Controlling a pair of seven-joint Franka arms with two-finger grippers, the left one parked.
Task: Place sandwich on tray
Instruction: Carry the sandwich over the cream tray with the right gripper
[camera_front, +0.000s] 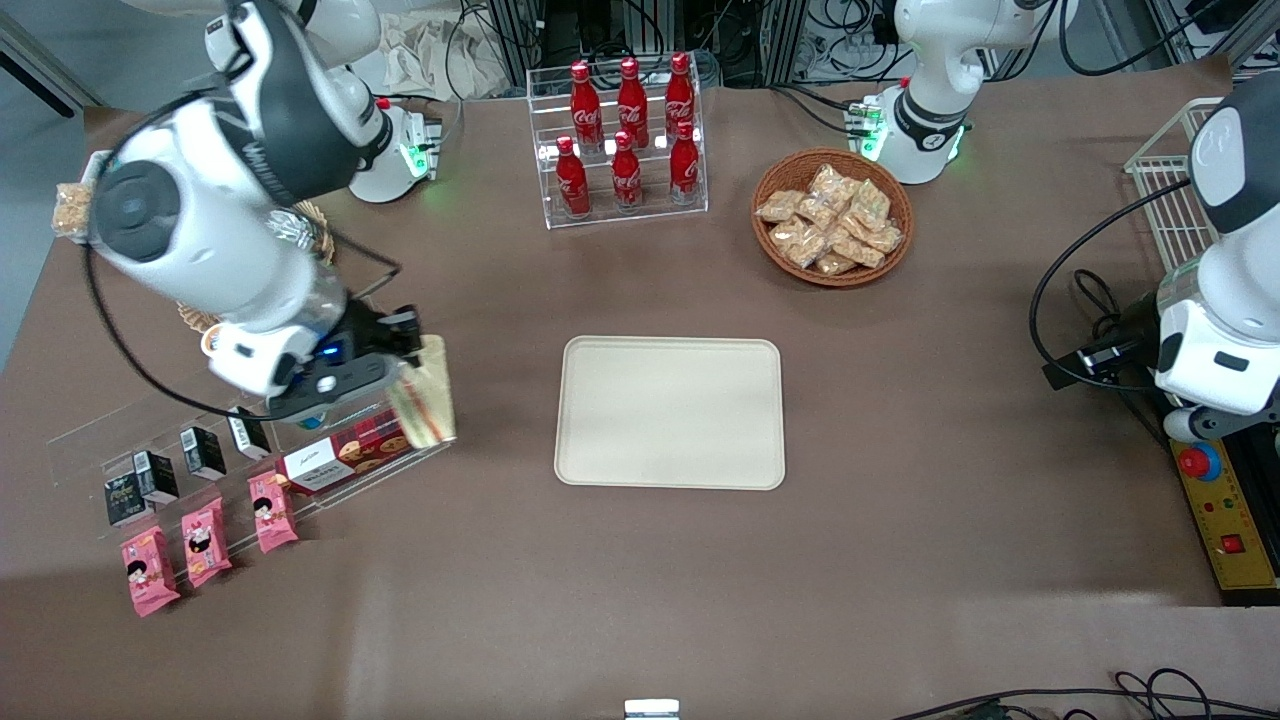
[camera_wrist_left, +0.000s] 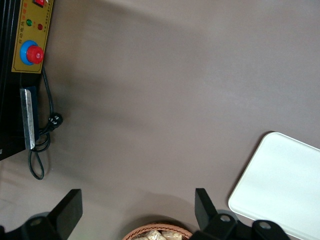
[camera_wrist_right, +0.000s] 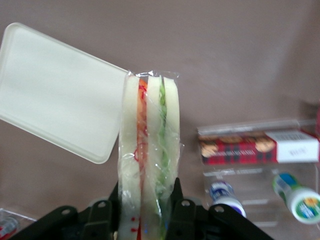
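Only legible txt: white Coca-Cola script on red bottles (camera_front: 628, 128) in clear rack (camera_front: 618, 205).

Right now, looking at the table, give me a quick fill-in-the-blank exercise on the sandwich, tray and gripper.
1. The gripper is shut on the ____.
2. The tray holds ____ so far.
3. The rack holds ____ red bottles.
4. The snack packets lie in a ____.

Missing words: sandwich; nothing; six; basket
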